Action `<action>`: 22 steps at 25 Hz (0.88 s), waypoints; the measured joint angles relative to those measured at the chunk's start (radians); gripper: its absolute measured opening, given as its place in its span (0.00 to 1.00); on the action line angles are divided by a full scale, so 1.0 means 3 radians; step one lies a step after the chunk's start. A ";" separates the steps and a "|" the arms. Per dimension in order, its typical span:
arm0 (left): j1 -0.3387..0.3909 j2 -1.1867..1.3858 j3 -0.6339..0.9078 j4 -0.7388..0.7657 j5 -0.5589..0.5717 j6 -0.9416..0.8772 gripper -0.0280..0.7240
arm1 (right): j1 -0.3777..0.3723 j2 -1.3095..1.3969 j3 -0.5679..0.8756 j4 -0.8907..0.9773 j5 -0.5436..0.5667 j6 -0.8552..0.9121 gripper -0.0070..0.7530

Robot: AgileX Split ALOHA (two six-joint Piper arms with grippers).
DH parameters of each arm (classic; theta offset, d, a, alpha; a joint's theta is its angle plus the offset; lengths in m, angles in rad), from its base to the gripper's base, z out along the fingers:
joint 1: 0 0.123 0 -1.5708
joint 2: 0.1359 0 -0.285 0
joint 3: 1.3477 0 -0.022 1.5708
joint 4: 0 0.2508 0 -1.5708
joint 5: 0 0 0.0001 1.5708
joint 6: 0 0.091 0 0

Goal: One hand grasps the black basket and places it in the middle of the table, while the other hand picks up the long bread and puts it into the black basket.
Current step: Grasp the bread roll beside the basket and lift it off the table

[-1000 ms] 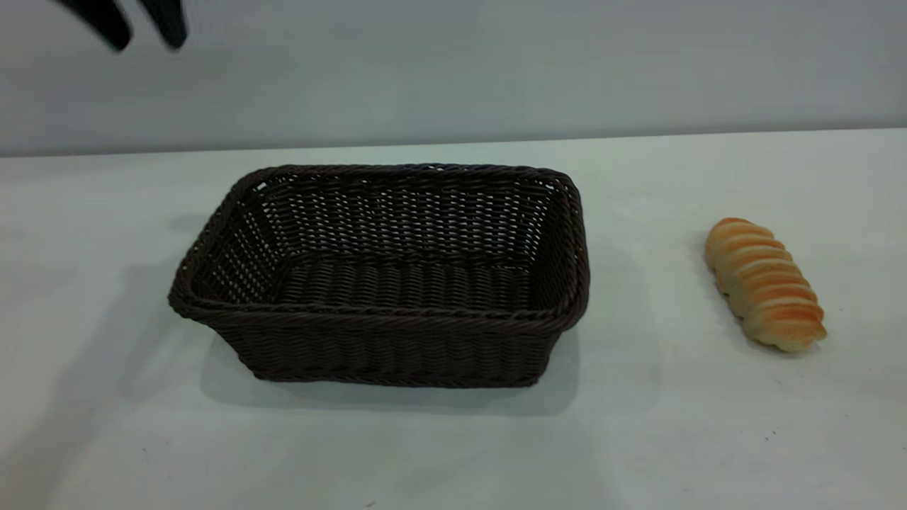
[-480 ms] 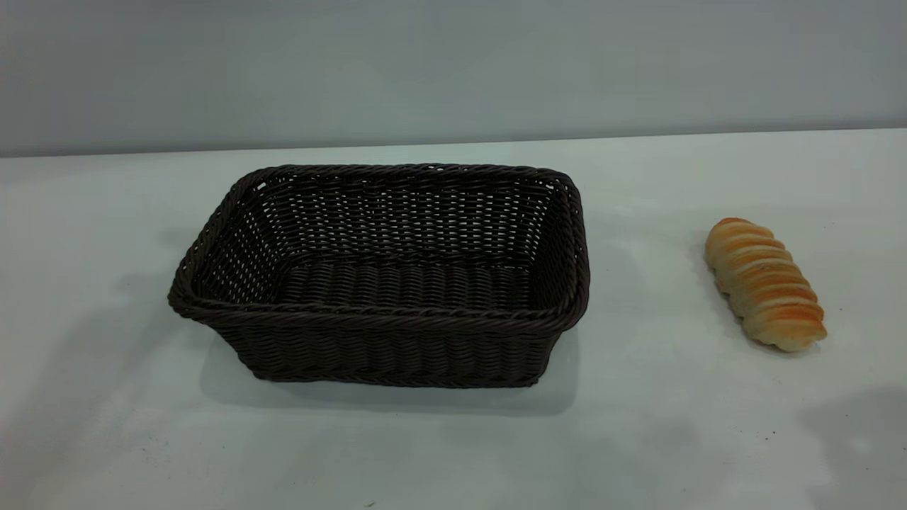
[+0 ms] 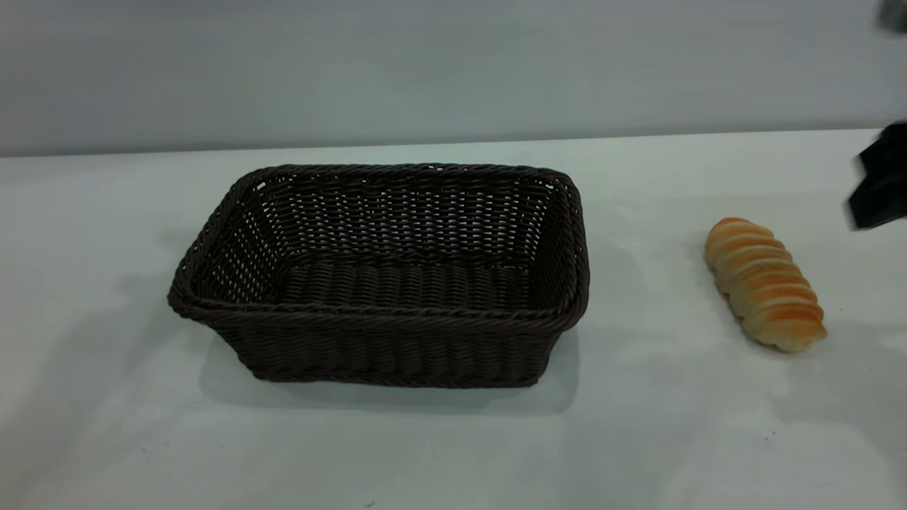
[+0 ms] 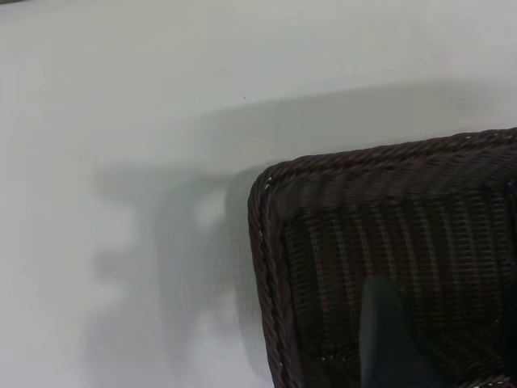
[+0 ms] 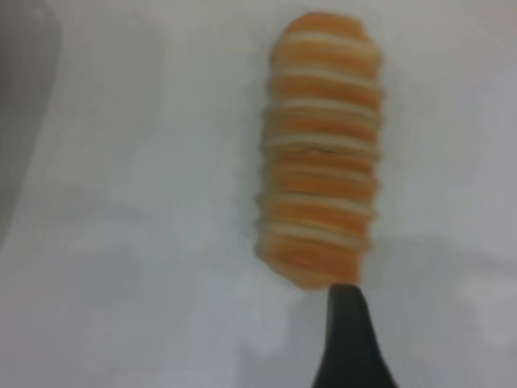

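The black basket (image 3: 382, 276) stands empty on the white table (image 3: 425, 453), a little left of the middle. The long bread (image 3: 764, 283) lies on the table to its right, clear of it. My right gripper (image 3: 877, 185) shows as a dark shape at the right edge, behind and above the bread. In the right wrist view one finger (image 5: 349, 343) hovers just short of the bread's end (image 5: 321, 153), with bare table beside it. My left gripper is out of the exterior view. Its one visible finger (image 4: 389, 339) hangs high over the basket's corner (image 4: 275, 210).
A plain grey wall (image 3: 453, 64) runs behind the table's back edge. Bare tabletop lies in front of the basket and between the basket and the bread. Soft arm shadows fall on the table at left and right.
The left gripper, at the top left one second ago, has left the exterior view. The right gripper has come in at the right edge. Basket and bread have not moved.
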 joint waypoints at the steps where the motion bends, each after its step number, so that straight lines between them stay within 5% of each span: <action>1: 0.0000 0.0000 0.0000 -0.0017 0.0000 0.0000 0.56 | 0.0093 0.0130 -0.0045 0.0003 -0.0076 -0.0025 0.67; 5: 0.0000 0.0000 0.0000 -0.0045 0.0019 0.0004 0.56 | 0.0301 0.0633 -0.0276 0.0000 -0.0240 -0.0107 0.67; 16: 0.0000 0.0000 0.0000 -0.0051 0.0156 0.0010 0.56 | 0.0274 0.1653 -0.0896 -0.0014 -0.0421 -0.0289 0.66; 19: 0.0000 0.0000 0.0000 -0.0051 0.0208 0.0010 0.56 | 0.0258 0.1728 -0.0926 -0.0014 -0.0446 -0.0369 0.52; 22: 0.0000 0.0000 0.0000 -0.0051 0.0225 0.0010 0.56 | 0.0229 0.1693 -0.0931 -0.0014 -0.0368 -0.0386 0.22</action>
